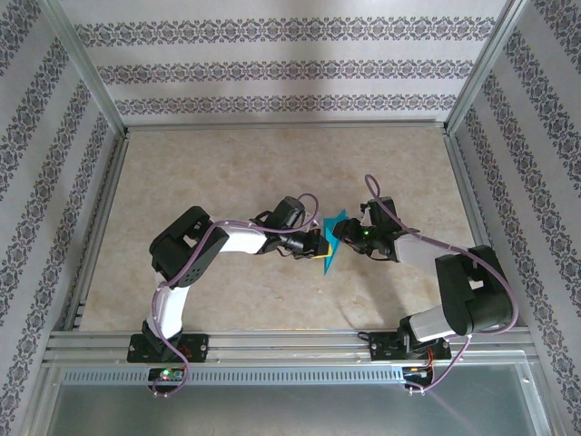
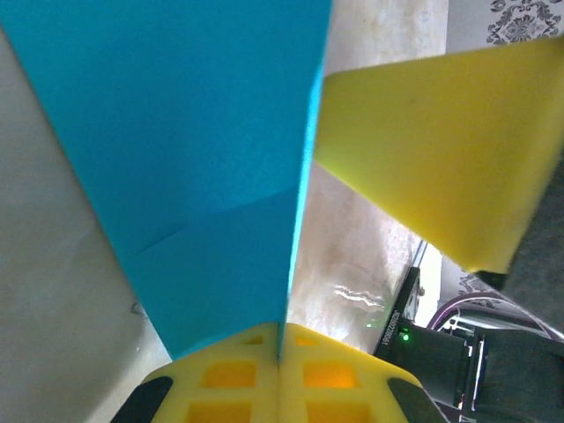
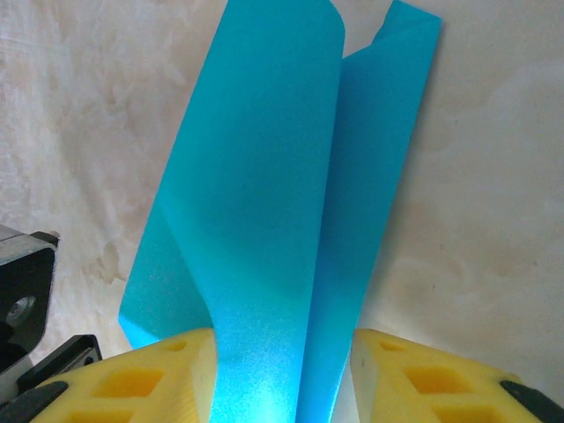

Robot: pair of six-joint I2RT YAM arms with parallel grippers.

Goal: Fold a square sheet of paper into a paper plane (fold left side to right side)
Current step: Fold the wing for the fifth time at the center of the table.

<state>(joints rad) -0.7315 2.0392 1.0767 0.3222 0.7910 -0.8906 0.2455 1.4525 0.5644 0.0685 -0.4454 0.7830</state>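
1. The paper (image 1: 334,238) is held up doubled over the middle of the table (image 1: 227,173), between both arms.
2. Left gripper (image 2: 280,348) is clamped tight on one edge; right gripper (image 3: 282,370) stands half-open astride the loose fold.
3. We judge the left-to-right fold underway; next, align edges and crease.
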